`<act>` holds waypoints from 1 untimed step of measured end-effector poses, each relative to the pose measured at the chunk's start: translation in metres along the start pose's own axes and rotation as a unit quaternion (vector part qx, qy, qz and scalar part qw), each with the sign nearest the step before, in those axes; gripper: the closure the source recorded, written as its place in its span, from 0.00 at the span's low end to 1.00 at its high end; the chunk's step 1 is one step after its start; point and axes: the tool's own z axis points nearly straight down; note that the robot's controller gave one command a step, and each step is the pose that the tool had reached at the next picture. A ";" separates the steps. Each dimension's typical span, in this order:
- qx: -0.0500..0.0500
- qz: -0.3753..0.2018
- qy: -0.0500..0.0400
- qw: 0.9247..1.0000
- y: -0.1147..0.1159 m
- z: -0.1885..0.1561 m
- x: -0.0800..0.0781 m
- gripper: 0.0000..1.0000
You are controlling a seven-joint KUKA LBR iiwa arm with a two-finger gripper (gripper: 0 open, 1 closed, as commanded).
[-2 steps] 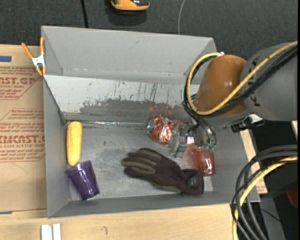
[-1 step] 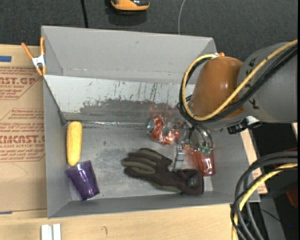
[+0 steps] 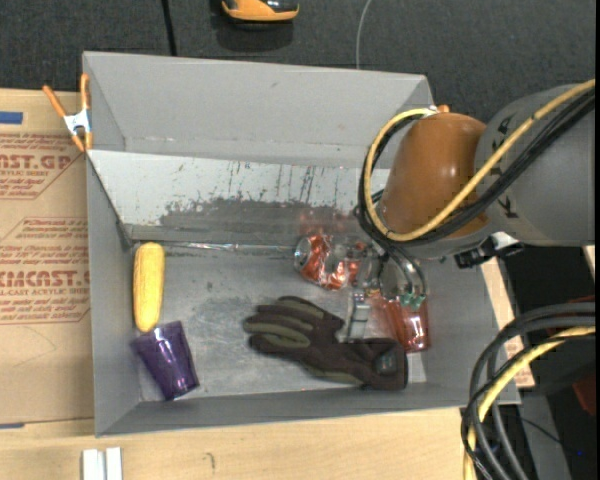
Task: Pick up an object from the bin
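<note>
Fingers [image 3: 361,313] are low in the right half of the bin [image 3: 250,98], at the upper edge of a dark glove [image 3: 325,343] lying flat near the front wall. I can't tell whether they're spread or closed. A red packet [image 3: 410,328] lies just to their right and a crumpled red wrapper [image 3: 320,258] just behind. A yellow corn cob [image 3: 148,285] and a purple cup [image 3: 167,360] sit close together on the left.
</note>
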 end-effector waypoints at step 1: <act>0.000 -0.057 0.002 0.998 0.011 0.078 0.045 1.00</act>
